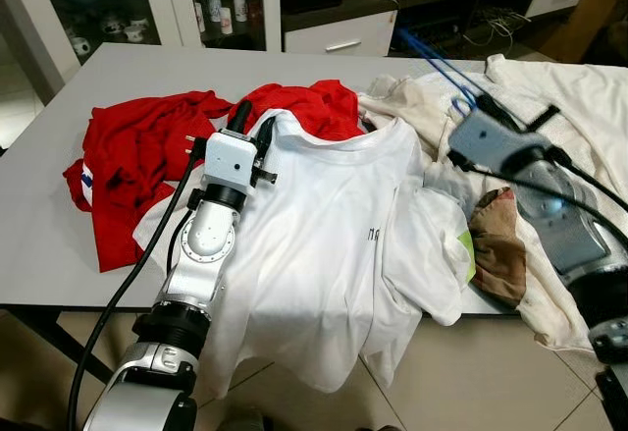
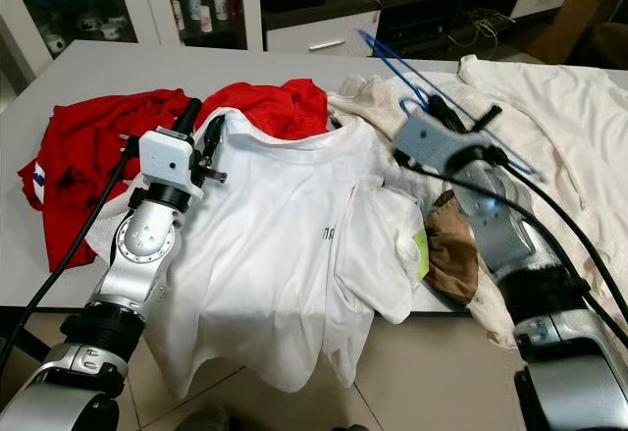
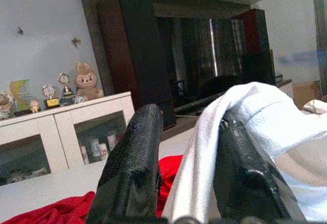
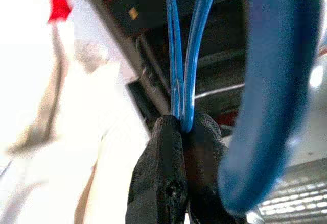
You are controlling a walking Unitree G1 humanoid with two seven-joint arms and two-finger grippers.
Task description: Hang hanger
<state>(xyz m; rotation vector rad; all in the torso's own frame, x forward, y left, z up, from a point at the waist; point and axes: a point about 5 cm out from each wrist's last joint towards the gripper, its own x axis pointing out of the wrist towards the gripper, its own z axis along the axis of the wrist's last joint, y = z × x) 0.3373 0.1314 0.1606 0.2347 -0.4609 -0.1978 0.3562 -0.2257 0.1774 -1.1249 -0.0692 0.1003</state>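
Observation:
A white T-shirt (image 1: 324,235) hangs from my left gripper above the grey table (image 1: 39,215), its hem hanging over the front edge. My left gripper (image 1: 253,119) is at the shirt's collar with its fingers apart. In the left wrist view the white collar fabric (image 3: 245,106) is draped over one finger (image 3: 240,173) and runs down between the two. To the right, my right gripper (image 1: 488,107) is shut on a thin blue wire hanger (image 1: 432,63), held above the cream clothes. The right wrist view shows the hanger's wires (image 4: 186,71) pinched between the fingertips.
A red garment (image 1: 137,156) lies crumpled to the left of and behind the shirt. Cream clothes (image 1: 569,97) and a brown cloth (image 1: 496,244) cover the table's right side. Beyond the table stand glass-door cabinets (image 1: 128,4) and a dark TV unit.

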